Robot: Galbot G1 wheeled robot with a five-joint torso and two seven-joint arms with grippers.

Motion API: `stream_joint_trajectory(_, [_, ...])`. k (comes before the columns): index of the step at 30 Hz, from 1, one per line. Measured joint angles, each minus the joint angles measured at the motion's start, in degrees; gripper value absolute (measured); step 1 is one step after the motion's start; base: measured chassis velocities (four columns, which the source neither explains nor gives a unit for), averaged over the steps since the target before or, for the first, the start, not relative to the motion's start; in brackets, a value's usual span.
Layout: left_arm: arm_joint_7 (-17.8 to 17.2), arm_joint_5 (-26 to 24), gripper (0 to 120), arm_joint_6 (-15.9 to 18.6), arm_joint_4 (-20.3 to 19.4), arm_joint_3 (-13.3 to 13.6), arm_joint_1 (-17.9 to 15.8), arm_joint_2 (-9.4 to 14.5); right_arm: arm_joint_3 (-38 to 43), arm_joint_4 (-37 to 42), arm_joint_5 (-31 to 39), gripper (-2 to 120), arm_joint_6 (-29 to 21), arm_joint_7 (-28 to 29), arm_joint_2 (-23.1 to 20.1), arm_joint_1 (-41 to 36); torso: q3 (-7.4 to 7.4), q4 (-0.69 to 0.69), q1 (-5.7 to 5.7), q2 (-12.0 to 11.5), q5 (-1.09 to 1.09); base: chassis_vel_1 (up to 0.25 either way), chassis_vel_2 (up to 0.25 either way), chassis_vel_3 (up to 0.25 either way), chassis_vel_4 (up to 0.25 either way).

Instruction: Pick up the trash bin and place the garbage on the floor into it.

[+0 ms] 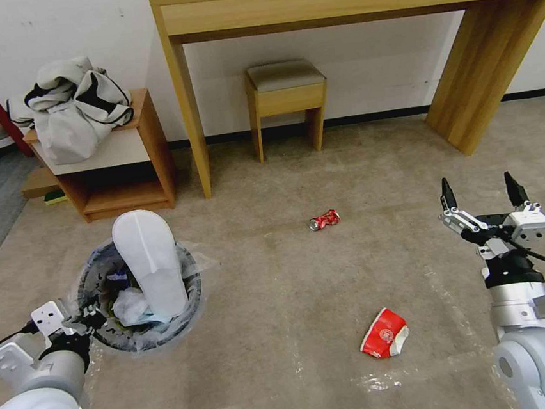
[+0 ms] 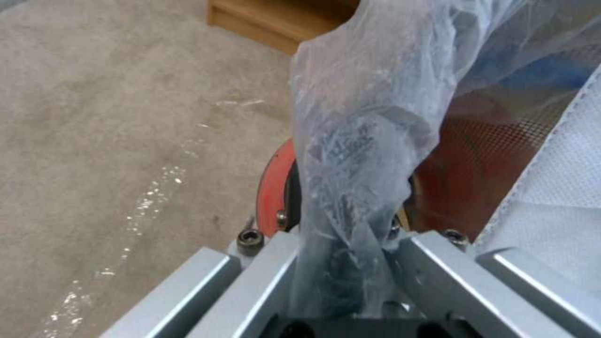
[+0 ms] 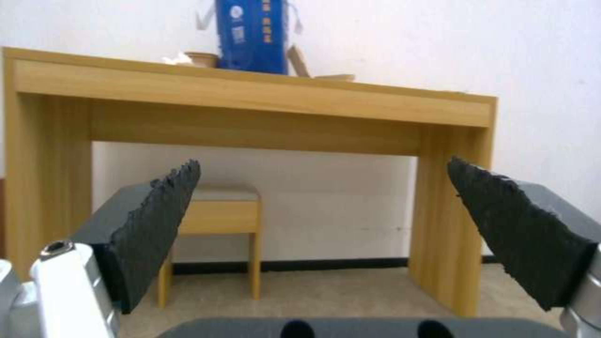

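bin: red trash bin point(image 1: 141, 294) held at its near rim by left gripper point(image 1: 81, 320), jaws closed on rim and liner; insole point(image 1: 151, 262) inside.
right gripper point(image 1: 483, 200): raised, jaws wide, empty.
litter: can point(image 1: 324, 220), cup point(image 1: 384, 334) on carpet point(image 1: 282, 306).
step: collecting litter.
next: likely lower right gripper onto cup.

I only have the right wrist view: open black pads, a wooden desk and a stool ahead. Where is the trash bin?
Observer: The trash bin is at the robot's left, its rim gripped by the left gripper.
Operator: Anything in it yet?
Observer: A long white insole stands in it, sticking up over the rim.
Operator: What is left on the floor?
Observer: A crushed red can lies on the carpet mid-room, and a red-white paper cup lies nearer the robot, back-left of the open right gripper.
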Motion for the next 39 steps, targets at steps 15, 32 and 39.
stream_joint_trajectory(15, [0.05, -0.06, 0, 0.35, -0.23, -0.31, 0.54, -0.05, -0.26, -0.05, -0.64, 100, 0.03, 0.06, 0.62, -0.13, 0.00, -0.01, 0.00, 0.00, 0.00, -0.069, -0.067, -0.069, -0.062])
stream_joint_trajectory(32, [0.09, -0.45, 0, -0.05, -0.95, -1.11, 1.11, -0.42, -1.08, -0.34, -2.07, 100, 0.14, 0.05, 0.67, -0.19, 0.00, 0.00, 0.00, 0.00, 0.00, -0.012, -0.015, -0.013, -0.016])
stream_joint_trajectory(39, [0.09, -0.28, 0, -0.16, -1.03, -1.11, 1.36, -0.82, -1.29, -0.34, -2.10, 100, 0.14, -0.02, 0.65, -0.31, 0.00, 0.00, 0.00, 0.00, 0.00, 0.000, 0.000, 0.000, 0.000])
